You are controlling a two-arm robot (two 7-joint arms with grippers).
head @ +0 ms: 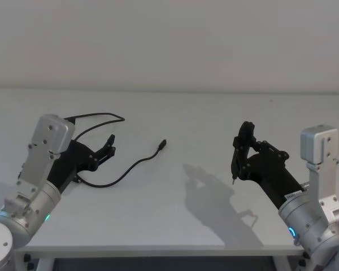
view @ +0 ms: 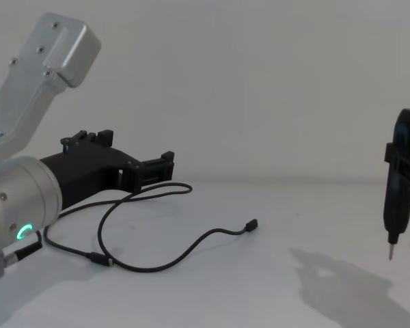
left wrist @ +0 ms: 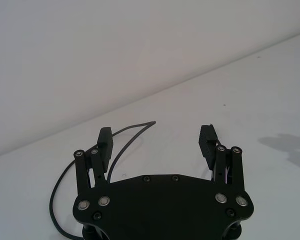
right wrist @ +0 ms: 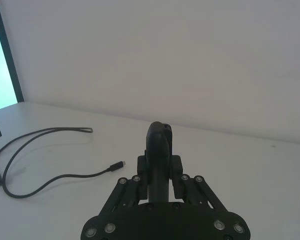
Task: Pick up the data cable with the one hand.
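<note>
Since it lies slack and flat on the tabletop point(head: 186, 226), the cable point(head: 130, 168) offers no raised part to catch, which I judge is why the arm has to come in so low. It sits on the left side of the tabletop. A narrow loop point(head: 116, 117) reaches toward the far edge, a wider curve swings back toward the robot, and one plug point(head: 164, 144) points to the middle.

Over the left part of the cable hangs the left tool point(head: 109, 144), well above the surface and aimed forward along it. Its two fingers point(left wrist: 106, 140) are spread wide and grip nothing. From the wrist, two strands of the loop run out between the fingers, nearer one finger than the other. The body of the tool hangs clear of the strand passing beneath it. The wide spread looks meant to straddle the strands, so closing would trap them. Because the cord is thin and sits off-centre, the fingers may need to drop right to the surface and shift across, or they could close above it.

Well apart, over the right side of the tabletop, the right tool point(head: 243, 151) is parked, clamped on a black rod point(view: 392, 219) whose pin tip hangs clear of the surface.
</note>
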